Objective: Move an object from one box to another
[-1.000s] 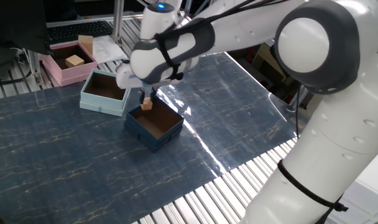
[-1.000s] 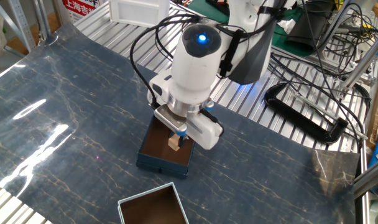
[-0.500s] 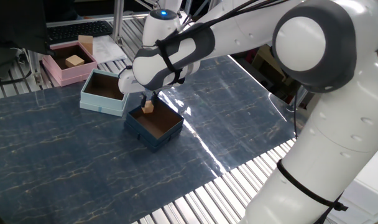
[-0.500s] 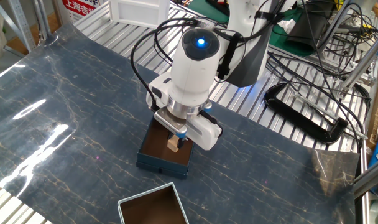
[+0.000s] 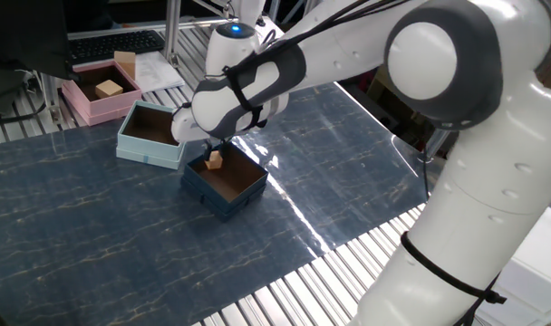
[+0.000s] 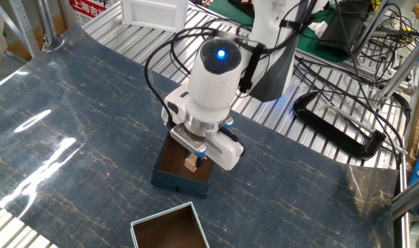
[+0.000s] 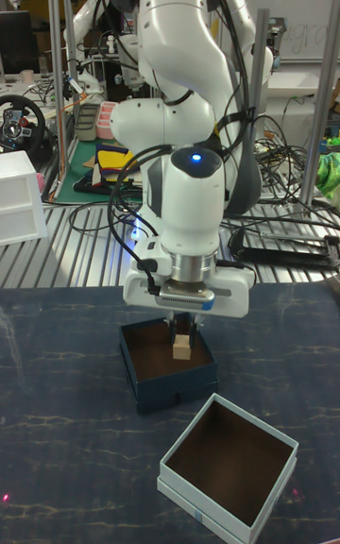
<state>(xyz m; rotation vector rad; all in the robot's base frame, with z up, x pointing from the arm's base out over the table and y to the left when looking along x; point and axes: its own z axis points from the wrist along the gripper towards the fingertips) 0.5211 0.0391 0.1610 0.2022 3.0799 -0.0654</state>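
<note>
My gripper (image 5: 214,158) (image 6: 191,161) (image 7: 180,343) is shut on the small tan wooden cube (image 5: 215,161) (image 6: 191,162) (image 7: 180,346). It holds the cube over the dark navy box (image 5: 232,198) (image 6: 182,182) (image 7: 170,391), well above the brown floor. The cube does not touch that floor. The light-blue box (image 5: 149,148) (image 6: 169,233) (image 7: 229,464) stands beside the navy one, its brown inside bare.
A pink box (image 5: 92,107) holding a larger tan block (image 5: 109,89) sits at the table's far left edge, near a keyboard (image 5: 114,43). Cables (image 6: 340,131) lie on the slatted metal surface behind the blue mat. A white bin (image 7: 19,195) stands at the left.
The gripper has lowered the cube a little toward the navy box. Both boxes have stayed in place.
</note>
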